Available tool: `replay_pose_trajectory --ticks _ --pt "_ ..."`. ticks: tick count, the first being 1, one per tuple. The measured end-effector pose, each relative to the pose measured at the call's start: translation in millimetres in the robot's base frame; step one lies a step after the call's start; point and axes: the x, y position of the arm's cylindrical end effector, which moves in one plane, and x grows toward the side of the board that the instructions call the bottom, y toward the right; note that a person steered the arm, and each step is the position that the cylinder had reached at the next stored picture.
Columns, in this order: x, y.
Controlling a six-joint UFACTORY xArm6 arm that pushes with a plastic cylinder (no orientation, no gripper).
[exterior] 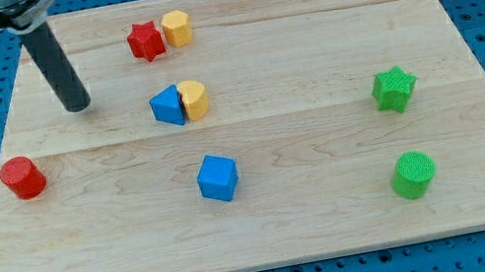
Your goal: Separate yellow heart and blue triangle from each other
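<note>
The yellow heart and the blue triangle sit touching side by side near the board's middle, the triangle on the view's left. My tip rests on the board to the view's left of the triangle, about a block's width or two away and slightly higher in the view. The rod rises from the tip toward the view's top left.
A red star and a yellow hexagon touch near the top. A red cylinder is at the left. A blue cube lies below the pair. A green star and a green cylinder are at the right.
</note>
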Motion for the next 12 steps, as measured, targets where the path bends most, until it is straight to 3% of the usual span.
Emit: replay_pose_trajectory --ticks 5,7,9,11,12 --pt "-10.6 122.8" --pt "-10.6 122.5" --pt "-20.0 14.3" --pt "-20.0 71.4" --pt "-8.5 70.6"
